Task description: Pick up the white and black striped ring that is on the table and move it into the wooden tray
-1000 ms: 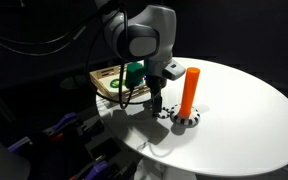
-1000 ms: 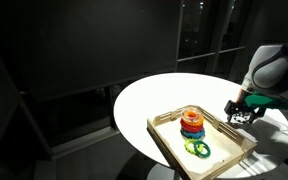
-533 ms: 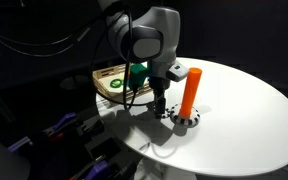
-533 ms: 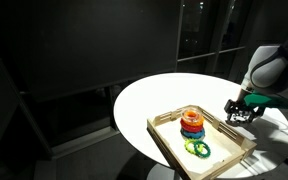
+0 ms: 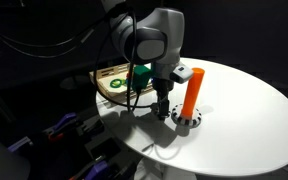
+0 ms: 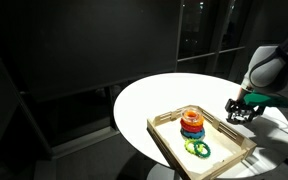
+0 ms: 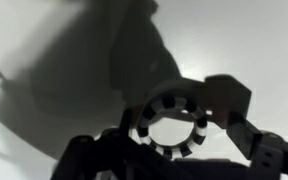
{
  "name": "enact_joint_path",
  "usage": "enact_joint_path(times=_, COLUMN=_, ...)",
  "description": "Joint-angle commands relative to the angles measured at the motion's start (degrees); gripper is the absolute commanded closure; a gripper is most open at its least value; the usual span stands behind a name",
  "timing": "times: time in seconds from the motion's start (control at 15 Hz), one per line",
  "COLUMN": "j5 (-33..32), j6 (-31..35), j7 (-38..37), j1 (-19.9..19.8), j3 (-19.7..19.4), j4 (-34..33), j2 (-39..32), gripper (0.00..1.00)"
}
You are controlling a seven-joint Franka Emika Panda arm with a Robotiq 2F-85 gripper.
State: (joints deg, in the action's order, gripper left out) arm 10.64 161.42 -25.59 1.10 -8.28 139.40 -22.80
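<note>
The gripper's (image 5: 163, 108) dark fingers (image 7: 264, 150) stand spread, straddling the flat, doughnut-shaped white and black striped ring (image 7: 144, 128). It lies on the smooth round table (image 5: 244, 110), in from its edge, near the pale wooden tray (image 6: 164, 143).

The round table (image 5: 249, 95) had a smooth, matt white top that took soft shadows without glare. The wooden tray (image 6: 164, 146) showed pale, bare-looking wood with a dull finish. The white and black striped ring (image 7: 148, 130) looked like smooth, hard plastic, as did the orange cylinder (image 5: 189, 88). The arm's casing (image 5: 152, 38) was smooth grey plastic with a slight sheen. The stacked coloured rings (image 6: 191, 122) looked glossy.
</note>
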Motion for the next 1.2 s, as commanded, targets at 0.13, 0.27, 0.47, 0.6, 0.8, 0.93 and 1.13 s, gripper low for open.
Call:
enact_joint_path(times=0.13, j5=-0.5, j6=-0.8, j7=0.2, j1=0.2, j3=-1.1, j4=-1.2, j2=0.1, gripper=0.5)
enact_joint_path(times=0.27, j5=-0.4, j6=-1.1, j7=0.5, j1=0.1, j3=-0.8, j4=-0.7, j2=1.6, gripper=0.58)
enact_joint_path(times=0.47, j5=0.0, j6=-2.4, j7=1.7, j1=0.0, j3=0.2, j4=0.4, j2=3.9, gripper=0.59)
enact_joint_path(times=0.6, j5=0.8, j6=-3.5, j7=3.2, j1=-0.5, j3=1.8, j4=1.0, j2=5.6, gripper=0.59)
enact_joint_path(times=0.8, j5=1.2, j6=-5.6, j7=4.6, j1=-0.4, j3=3.9, j4=1.6, j2=8.3, gripper=0.59)
enact_joint_path(times=0.93, j5=1.1, j6=-7.3, j7=5.4, j1=-0.2, j3=5.1, j4=1.8, j2=9.9, gripper=0.59)
enact_joint_path(times=1.13, j5=0.1, j6=-9.2, j7=6.3, j1=0.4, j3=6.3, j4=2.1, j2=12.0, gripper=0.59)
